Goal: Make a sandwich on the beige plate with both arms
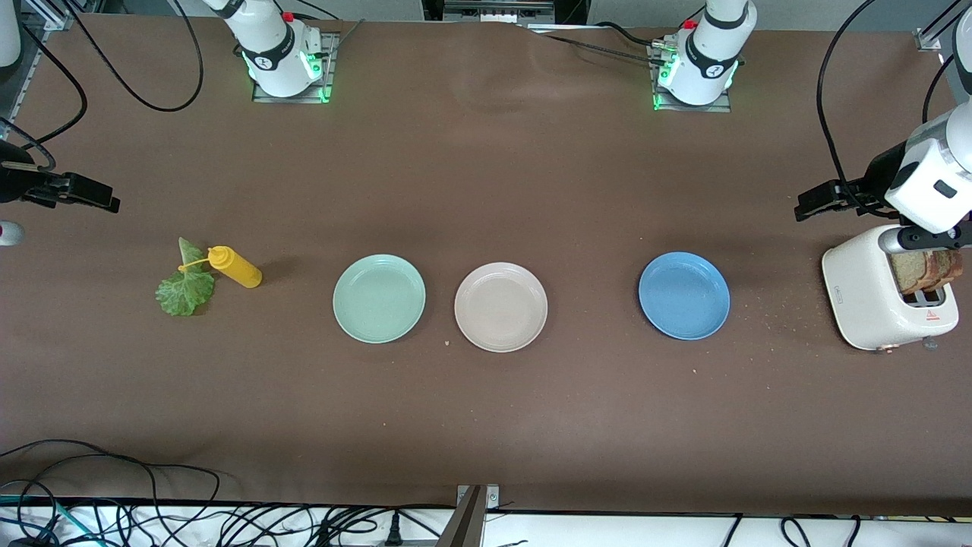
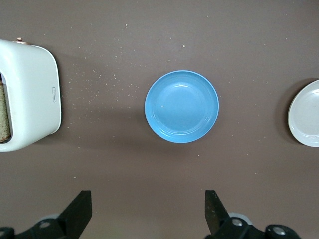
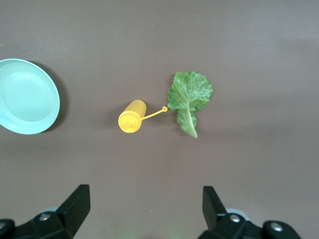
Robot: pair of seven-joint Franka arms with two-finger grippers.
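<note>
The beige plate (image 1: 500,306) lies empty mid-table between a mint-green plate (image 1: 379,298) and a blue plate (image 1: 683,295); its edge shows in the left wrist view (image 2: 306,119). Two brown bread slices (image 1: 923,270) stand in a white toaster (image 1: 866,296) at the left arm's end; one also shows in the left wrist view (image 2: 4,114). A green lettuce leaf (image 1: 184,289) lies at the right arm's end and shows in the right wrist view (image 3: 189,94). My left gripper (image 1: 805,207) (image 2: 148,199) is open and empty over bare table beside the toaster (image 2: 32,94). My right gripper (image 1: 110,202) (image 3: 144,194) is open and empty over bare table near the lettuce.
A yellow squeeze bottle (image 1: 237,267) lies on its side touching the lettuce, also in the right wrist view (image 3: 131,116). The blue plate (image 2: 182,106) and the mint-green plate (image 3: 25,97) are empty. Crumbs lie between the blue plate and the toaster. Cables run along the table's near edge.
</note>
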